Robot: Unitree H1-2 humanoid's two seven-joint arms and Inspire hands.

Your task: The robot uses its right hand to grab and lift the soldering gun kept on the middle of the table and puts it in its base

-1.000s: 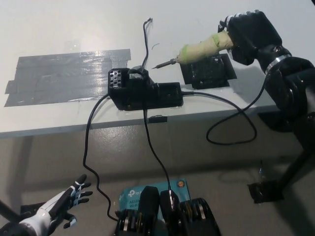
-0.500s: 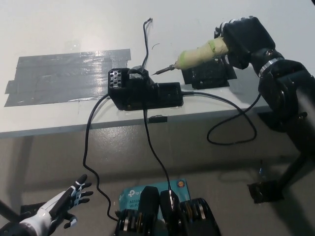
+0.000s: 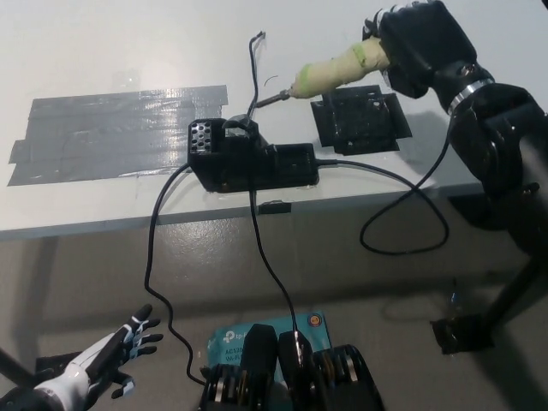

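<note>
Resting way down at the lower left, my white left hand (image 3: 103, 364) hangs below the table (image 3: 103, 51) with fingers spread, out of the way. Flat grey tape (image 3: 120, 133) is stuck across the tabletop. Near the front edge sits the boxy black base (image 3: 248, 158), cables (image 3: 154, 248) trailing off it. Just past it, up in the air, is the soldering gun (image 3: 330, 73), its handle wrapped in pale tape, thin metal tip angled down toward the base. My black right hand (image 3: 415, 43) is wrapped around the handle's back end.

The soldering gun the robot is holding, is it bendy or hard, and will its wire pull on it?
The soldering gun looks stiff: it juts straight from the right hand. Its taped handle probably grips well. The floppy black cable may tug slightly.
</note>
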